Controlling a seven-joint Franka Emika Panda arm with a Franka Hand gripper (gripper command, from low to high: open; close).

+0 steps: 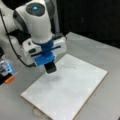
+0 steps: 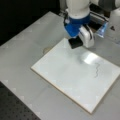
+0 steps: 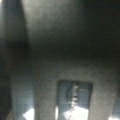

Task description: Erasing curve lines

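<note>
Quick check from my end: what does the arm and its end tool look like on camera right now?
A white, rounded arm with a dark round cap showing a blue light on top. Below it sits a bright blue mount with a white boxy unit beside it. The gripper ends in a black, block-shaped tip; in both front views it appears the same. A black cable runs along a front view's left.

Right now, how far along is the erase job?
Nothing looks erased: the faint dark-grey wavy pen stroke is intact on the white rectangular board in both front views. The gripper carries a black block at its tip, over the board's edge at a front view's top, apart from the stroke. The whole stroke is left.
</note>
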